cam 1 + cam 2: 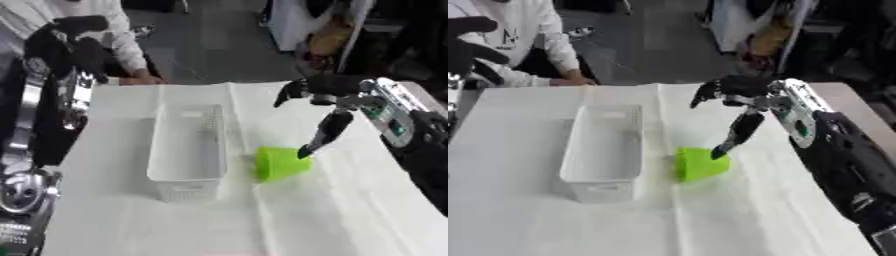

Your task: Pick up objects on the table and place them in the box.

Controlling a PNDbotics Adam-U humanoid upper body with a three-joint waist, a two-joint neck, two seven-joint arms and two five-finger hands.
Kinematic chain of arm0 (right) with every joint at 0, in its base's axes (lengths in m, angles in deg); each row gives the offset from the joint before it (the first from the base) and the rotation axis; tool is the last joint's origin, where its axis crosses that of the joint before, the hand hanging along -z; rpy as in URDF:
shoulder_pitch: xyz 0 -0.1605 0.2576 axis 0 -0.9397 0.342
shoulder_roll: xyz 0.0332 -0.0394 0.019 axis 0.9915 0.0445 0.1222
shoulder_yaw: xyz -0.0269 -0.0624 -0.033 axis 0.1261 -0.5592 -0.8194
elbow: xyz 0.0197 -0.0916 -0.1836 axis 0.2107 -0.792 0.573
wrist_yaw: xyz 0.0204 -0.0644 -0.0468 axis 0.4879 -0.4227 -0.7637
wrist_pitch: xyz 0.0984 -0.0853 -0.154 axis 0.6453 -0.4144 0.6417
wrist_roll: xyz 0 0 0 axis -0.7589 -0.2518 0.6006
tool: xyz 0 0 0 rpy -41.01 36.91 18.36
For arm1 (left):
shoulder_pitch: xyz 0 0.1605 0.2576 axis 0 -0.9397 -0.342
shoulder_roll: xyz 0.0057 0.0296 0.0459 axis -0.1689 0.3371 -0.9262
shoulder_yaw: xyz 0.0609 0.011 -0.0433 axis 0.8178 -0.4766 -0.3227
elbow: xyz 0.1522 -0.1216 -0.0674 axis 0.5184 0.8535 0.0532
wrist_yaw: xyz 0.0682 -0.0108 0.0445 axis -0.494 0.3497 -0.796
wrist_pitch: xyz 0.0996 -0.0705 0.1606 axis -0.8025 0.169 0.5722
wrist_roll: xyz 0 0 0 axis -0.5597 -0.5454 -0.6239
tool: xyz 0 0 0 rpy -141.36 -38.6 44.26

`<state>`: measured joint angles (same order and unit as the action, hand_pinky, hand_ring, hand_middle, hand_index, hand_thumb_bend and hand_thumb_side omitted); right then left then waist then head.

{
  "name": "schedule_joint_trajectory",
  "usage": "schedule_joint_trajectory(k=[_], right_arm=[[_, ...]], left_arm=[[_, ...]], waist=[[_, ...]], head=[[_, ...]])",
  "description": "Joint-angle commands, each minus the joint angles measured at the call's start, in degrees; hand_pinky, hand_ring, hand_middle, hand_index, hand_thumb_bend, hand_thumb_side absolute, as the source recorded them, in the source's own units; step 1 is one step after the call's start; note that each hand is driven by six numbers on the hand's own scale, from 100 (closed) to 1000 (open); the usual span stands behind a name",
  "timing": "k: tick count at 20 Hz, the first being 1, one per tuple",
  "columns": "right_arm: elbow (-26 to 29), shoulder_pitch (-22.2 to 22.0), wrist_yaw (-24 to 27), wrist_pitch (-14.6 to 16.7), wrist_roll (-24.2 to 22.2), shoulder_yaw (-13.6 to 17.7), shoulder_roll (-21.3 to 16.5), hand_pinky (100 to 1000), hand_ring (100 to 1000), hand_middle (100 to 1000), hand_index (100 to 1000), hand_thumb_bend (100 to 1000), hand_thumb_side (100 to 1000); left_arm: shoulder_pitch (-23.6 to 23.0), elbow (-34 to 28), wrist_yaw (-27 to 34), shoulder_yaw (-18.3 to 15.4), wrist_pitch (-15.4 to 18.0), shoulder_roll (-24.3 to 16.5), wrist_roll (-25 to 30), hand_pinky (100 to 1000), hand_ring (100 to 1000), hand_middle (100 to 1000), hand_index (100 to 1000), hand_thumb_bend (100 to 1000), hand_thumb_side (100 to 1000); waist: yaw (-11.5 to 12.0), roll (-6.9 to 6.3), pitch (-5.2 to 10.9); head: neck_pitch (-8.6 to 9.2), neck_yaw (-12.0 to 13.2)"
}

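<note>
A bright green cup [280, 163] lies on its side on the white table, just right of the white plastic box [185, 150]. My right hand [325, 92] reaches in from the right above the cup. Its thumb [325, 132] slants down to the left and its tip touches the cup's upper right edge. The other fingers [289, 92] stretch out to the left, well above the table, so the hand is open and holds nothing. My left hand [79, 30] is raised at the upper left, far from the cup; its fingers look loosely bent. The box appears empty.
The white cloth-covered table [332, 215] spreads in front of the box and cup. My left arm [35, 125] hangs along the left edge. A person in a white sleeve [557, 47] rests a hand on the table's far edge.
</note>
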<state>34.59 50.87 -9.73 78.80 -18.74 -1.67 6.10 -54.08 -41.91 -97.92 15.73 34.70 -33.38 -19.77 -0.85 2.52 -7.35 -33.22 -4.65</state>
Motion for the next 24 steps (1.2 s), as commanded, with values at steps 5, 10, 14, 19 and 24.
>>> schedule_joint_trajectory(k=[5, 10, 14, 19, 24], right_arm=[[-0.2, 1.2, 0.6, 3.2, -5.6, 0.1, 0.0, 815, 815, 799, 854, 803, 492], [-1.8, 1.7, 0.2, 1.9, -5.8, -0.1, 0.9, 812, 813, 792, 849, 785, 523], [-1.8, 1.3, -0.5, 2.4, -5.8, -0.7, 1.4, 812, 813, 792, 848, 781, 529], [-2.0, 0.7, -1.4, 2.6, -5.7, -1.0, 1.8, 811, 813, 792, 847, 781, 525], [-2.6, 0.4, -2.0, 2.7, -5.6, -1.1, 2.2, 810, 812, 791, 847, 791, 510]], left_arm=[[0.9, -1.0, 0.3, -0.1, 0.2, -0.2, 0.1, 450, 565, 757, 835, 268, 964], [1.0, -1.0, 0.3, -0.1, 0.3, -0.2, 0.2, 451, 565, 757, 835, 268, 964], [1.0, -1.0, 0.3, 0.0, 0.2, -0.2, 0.3, 451, 565, 758, 835, 268, 965], [1.1, -1.0, 0.3, 0.0, 0.2, -0.1, 0.4, 452, 565, 758, 835, 268, 965], [1.1, -1.0, 0.3, 0.0, 0.2, -0.1, 0.4, 453, 565, 758, 835, 268, 965]], waist=[[0.1, -0.09, 0.90], [0.2, -0.06, 0.97], [0.2, -0.07, 0.93], [0.3, -0.10, 0.88], [0.4, -0.07, 0.84]], head=[[-0.14, -0.1], [-0.15, -0.1], [-0.13, 0.1], [-0.13, 0.1], [-0.16, 0.0]])
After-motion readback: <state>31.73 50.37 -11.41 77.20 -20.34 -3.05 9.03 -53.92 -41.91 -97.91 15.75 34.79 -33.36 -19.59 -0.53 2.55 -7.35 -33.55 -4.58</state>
